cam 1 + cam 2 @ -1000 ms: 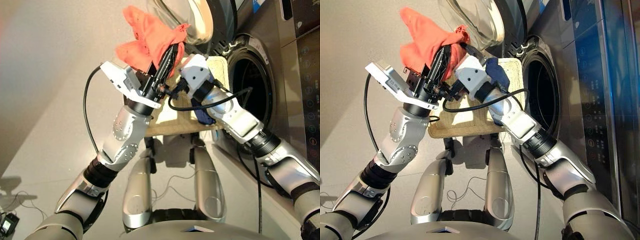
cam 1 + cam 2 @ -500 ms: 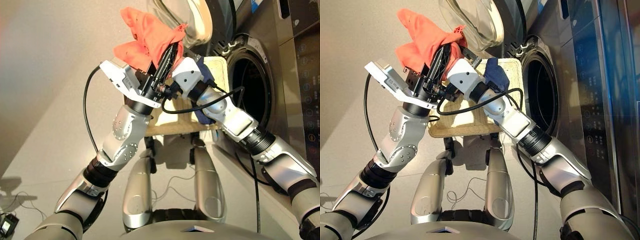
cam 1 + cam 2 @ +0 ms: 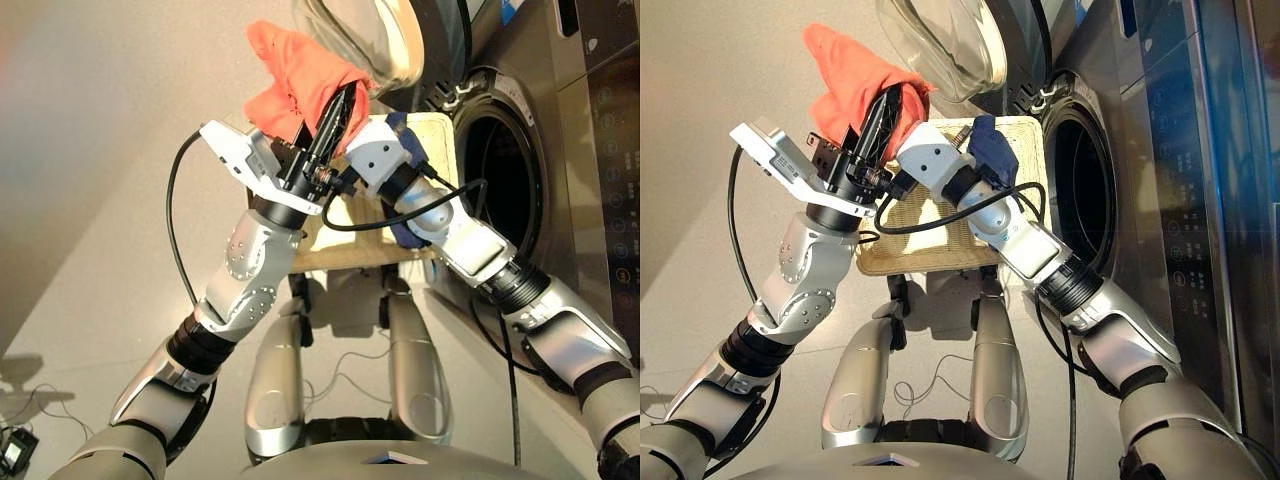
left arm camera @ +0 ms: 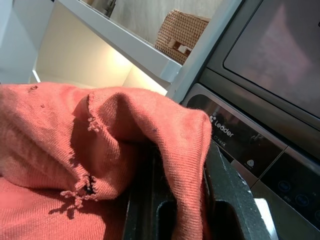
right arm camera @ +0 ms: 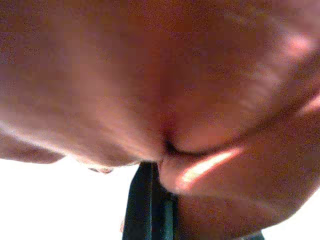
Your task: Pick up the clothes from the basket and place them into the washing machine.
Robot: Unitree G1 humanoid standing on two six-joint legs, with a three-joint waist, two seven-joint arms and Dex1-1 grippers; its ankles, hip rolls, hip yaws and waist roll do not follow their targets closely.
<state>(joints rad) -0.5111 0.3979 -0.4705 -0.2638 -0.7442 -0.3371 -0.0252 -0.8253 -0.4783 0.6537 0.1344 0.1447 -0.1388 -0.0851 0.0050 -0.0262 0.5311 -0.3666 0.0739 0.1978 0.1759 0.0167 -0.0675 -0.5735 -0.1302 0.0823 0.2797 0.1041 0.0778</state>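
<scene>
My left gripper (image 3: pixel 340 105) is raised above the basket (image 3: pixel 345 250), shut on the orange-red garment (image 3: pixel 295 70), which drapes over its black fingers (image 4: pixel 150 200). My right gripper (image 3: pixel 355 135) presses up under the same cloth beside the left one. The garment (image 5: pixel 150 75) fills the right wrist view and only one dark finger (image 5: pixel 145 210) shows. A navy garment (image 3: pixel 990 150) lies at the basket's far end. The washing machine's drum opening (image 3: pixel 500 170) stands open to the right, and its glass door (image 3: pixel 375 40) is swung out just behind the held garment.
The dark control panels of the stacked appliance (image 3: pixel 610 120) rise on the right. Black cables loop from both wrists. A small device with a cord (image 3: pixel 18 448) lies on the floor at the near left. The left wrist view shows a woven box (image 4: pixel 182 32) on a shelf.
My right gripper has moved only slightly left beside the held garment. The cloth now hangs more bunched. The left arm has barely moved.
</scene>
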